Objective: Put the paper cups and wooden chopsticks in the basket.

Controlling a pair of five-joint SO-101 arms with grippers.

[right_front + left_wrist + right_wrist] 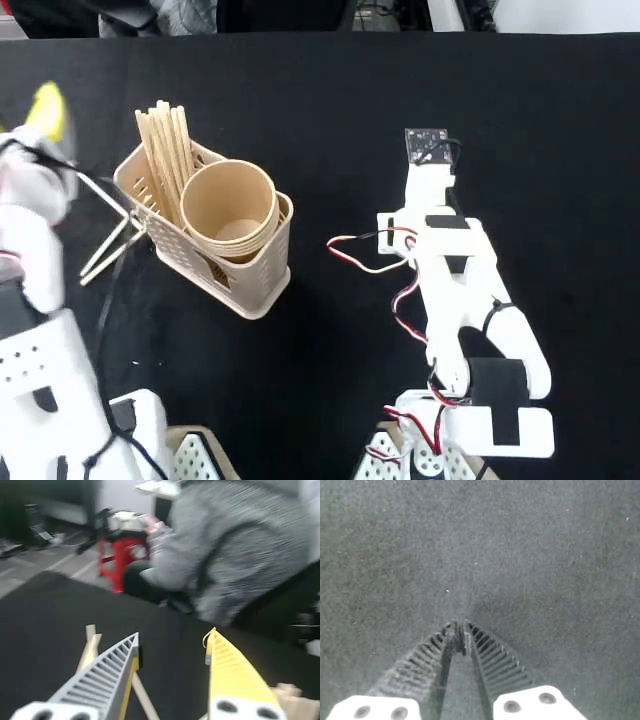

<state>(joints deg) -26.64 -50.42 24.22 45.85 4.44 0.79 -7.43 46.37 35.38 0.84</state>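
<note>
Standing spread with nothing between its jaws, the left gripper (174,635) hangs above the black table (330,90), with one grey finger (100,680) and one yellow. Just under the grey finger lie at least three loose wooden chopsticks (108,248), set in a narrow V on the table. Their far ends reach the nearest corner of the basket (255,285); whether they touch it cannot be told.

That single pale, perforated basket stands just past the left gripper, between the two arms. At the end nearer the left gripper, a bundle of chopsticks (165,150) stands upright and leans slightly outward; the sticks are packed too tightly to count. Beside them, toward the other arm, sit nested paper cups (230,205). At least three rims show, and any more are hidden inside.

Well apart from the basket, the right gripper (458,628) is clenched on nothing, its tips meeting low over the table.
</note>
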